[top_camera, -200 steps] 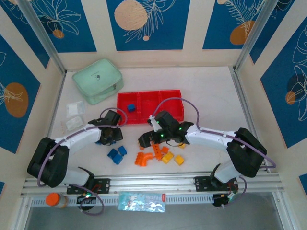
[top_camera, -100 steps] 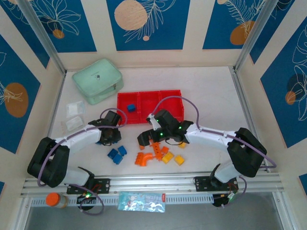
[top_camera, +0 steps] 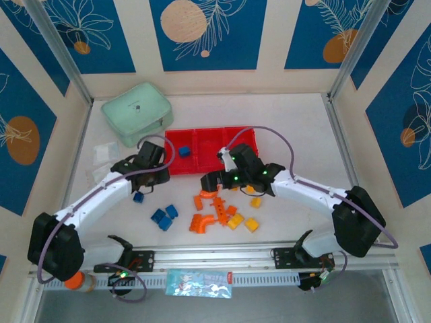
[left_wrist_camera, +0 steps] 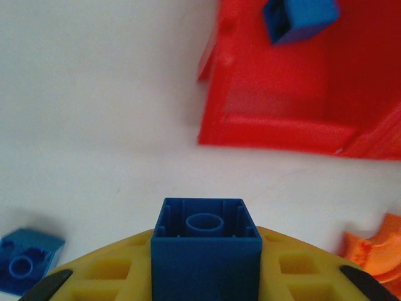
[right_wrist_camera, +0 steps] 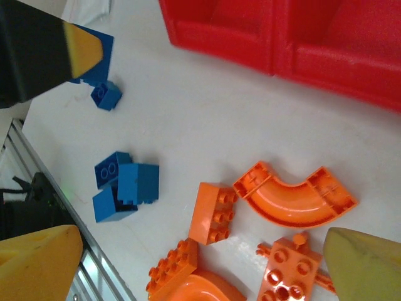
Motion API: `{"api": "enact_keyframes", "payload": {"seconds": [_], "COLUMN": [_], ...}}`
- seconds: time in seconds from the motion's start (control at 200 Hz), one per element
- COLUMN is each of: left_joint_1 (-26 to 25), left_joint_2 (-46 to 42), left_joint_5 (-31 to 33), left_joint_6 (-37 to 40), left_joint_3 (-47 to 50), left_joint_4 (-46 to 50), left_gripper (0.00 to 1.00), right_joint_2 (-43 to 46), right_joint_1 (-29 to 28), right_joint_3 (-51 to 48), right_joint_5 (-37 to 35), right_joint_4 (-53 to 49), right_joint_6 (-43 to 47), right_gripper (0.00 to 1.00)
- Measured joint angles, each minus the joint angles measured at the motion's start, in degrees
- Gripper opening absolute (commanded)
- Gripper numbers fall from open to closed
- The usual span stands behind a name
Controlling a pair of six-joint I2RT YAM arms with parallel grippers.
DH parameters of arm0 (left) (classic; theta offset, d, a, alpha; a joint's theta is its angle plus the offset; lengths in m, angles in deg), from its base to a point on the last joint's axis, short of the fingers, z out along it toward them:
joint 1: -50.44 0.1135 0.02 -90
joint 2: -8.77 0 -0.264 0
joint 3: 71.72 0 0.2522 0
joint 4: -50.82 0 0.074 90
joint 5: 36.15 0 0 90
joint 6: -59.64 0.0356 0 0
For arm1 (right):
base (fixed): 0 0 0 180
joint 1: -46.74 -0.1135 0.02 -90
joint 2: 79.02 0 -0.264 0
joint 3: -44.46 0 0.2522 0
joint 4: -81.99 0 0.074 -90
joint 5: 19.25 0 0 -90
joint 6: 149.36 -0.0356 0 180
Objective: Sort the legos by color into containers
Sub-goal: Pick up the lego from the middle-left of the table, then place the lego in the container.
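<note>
White table (top_camera: 303, 134) under blue leaf panels carries the red tray (top_camera: 202, 129), its three compartments side by side. From above, the left one holds a lone blue block (top_camera: 184, 152), so blue evidently belongs there. Just beside that corner hangs the left gripper (left_wrist_camera: 205, 282), clamped on another blue lego (left_wrist_camera: 205, 248), presumably brought there for the same compartment. The right gripper (right_wrist_camera: 200, 260) is spread wide and empty above the orange pieces (right_wrist_camera: 294, 194), likely lining up a pick. Loose blues (top_camera: 165, 217) and yellows (top_camera: 244, 223) lie near the front edge, unsorted.

Overhead, the left arm hides its load. The left wrist view shows it plainly, hollow side toward the lens, squeezed between yellow pads (left_wrist_camera: 106, 276). The right wrist view resolves studs and a curved elbow that are mere blobs from above, while the overhead view takes in all three compartments at once.
</note>
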Motion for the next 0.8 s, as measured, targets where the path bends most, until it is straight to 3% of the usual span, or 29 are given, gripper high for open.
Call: {"api": "enact_keyframes", "payload": {"seconds": [0.515, 0.8], "left_joint_1": [0.00, 0.00], "left_joint_2": [22.97, 32.81], "left_joint_5": [1.77, 4.44], "left_joint_6": [9.11, 10.78], "left_joint_3": [-21.64, -26.84], "left_joint_4": [1.03, 1.11], "left_gripper": [0.29, 0.46], "right_joint_2": [0.66, 0.46], "right_joint_1": [7.41, 8.07], "right_joint_3": [0.98, 2.01], "right_joint_5": [0.00, 0.70], "right_joint_4": [0.04, -0.26], "right_joint_6": [-0.46, -0.39], "right_gripper": [0.99, 0.99]}}
